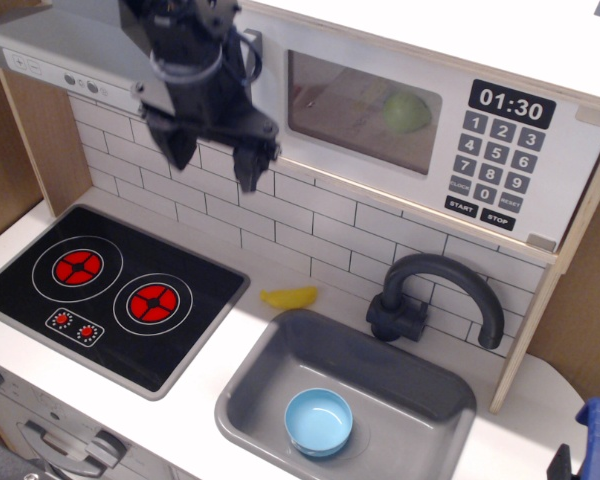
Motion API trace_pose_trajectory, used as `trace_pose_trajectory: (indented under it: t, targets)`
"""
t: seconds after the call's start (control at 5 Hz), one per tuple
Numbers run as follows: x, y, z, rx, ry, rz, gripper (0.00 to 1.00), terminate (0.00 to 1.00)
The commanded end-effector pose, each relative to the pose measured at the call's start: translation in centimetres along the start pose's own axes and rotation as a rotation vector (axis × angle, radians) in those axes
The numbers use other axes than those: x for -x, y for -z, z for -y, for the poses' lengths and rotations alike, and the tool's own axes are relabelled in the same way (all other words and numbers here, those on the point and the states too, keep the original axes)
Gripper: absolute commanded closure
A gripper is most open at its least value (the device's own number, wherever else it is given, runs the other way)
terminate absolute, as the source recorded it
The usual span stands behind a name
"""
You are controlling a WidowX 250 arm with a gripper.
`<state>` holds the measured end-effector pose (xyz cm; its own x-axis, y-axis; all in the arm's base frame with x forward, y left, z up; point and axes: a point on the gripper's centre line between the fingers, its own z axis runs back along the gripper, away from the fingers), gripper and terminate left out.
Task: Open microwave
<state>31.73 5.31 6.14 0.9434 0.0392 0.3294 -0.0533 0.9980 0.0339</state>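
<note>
The white toy microwave [420, 120] sits on the upper shelf, its door shut. It has a clear window [360, 98] with a green ball [406, 111] behind it, a black clock display and a keypad [498, 150] on the right. Its grey handle [250, 48] stands at the door's left edge, partly hidden by my arm. My black gripper [212, 158] hangs open and empty just below and left of that handle, fingers pointing down in front of the tiled wall.
A grey range hood [60, 55] with small buttons is at upper left. Below lie a black stovetop [110, 290], a yellow banana [289, 297], a grey sink [280, 370] holding a blue bowl [318, 421], and a dark faucet [440, 290].
</note>
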Motion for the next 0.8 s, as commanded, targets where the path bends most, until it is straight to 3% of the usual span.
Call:
trace_pose_trajectory:
  t: [0.0,0.4,0.6]
  targets:
    - [-4.4,-0.9,-0.8,0.017,0.029,0.102,0.0,0.0]
    - [-5.8,-1.4,-1.6,-0.001,0.016,0.15,0.0,0.0]
    - [-5.7,-1.0,-1.5,0.015,0.014,0.169,1.0,0.0]
